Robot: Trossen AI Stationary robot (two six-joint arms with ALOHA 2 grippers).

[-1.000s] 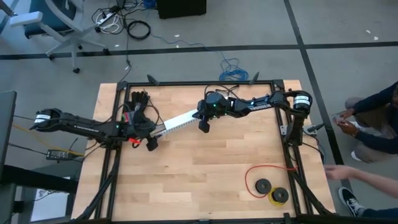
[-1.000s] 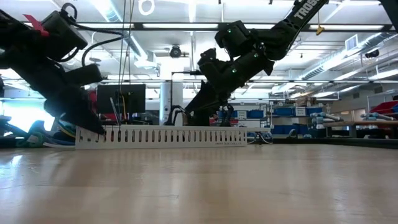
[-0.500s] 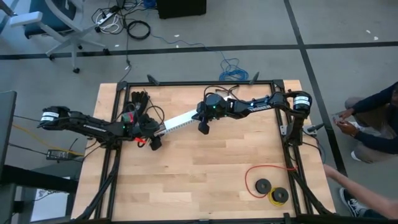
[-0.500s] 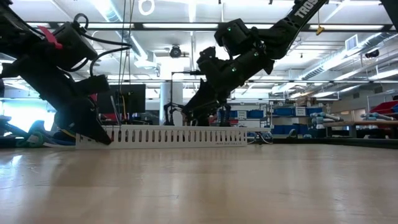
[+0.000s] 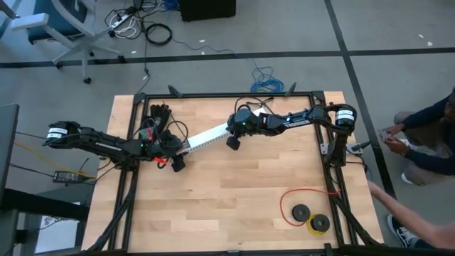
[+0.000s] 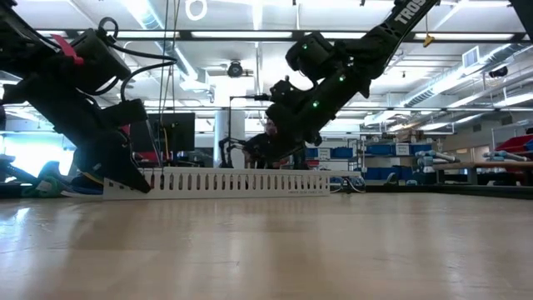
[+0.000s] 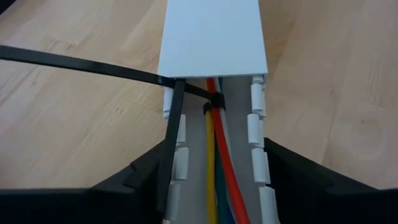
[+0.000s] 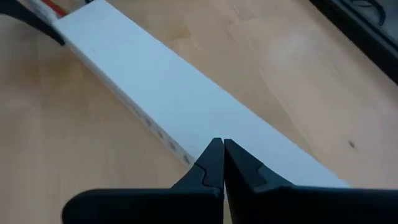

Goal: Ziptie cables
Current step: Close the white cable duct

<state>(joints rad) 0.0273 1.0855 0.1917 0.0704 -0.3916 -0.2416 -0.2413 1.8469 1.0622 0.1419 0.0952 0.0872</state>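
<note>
The left claw (image 7: 214, 186) straddles the open end of the white channel (image 5: 206, 136) on the table (image 5: 234, 192), fingers spread either side. The cables (image 7: 219, 155) (red, yellow, a black ziptie (image 7: 171, 149) around them) lie inside. The right claw (image 8: 218, 163), pressed together, hovers over the channel's lid.

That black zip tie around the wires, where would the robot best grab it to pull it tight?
Best bet is the long free tail of the zip tie, which sticks up in the air out of the white channel's open end. Taking it up there avoids the wires and the channel walls.
</note>
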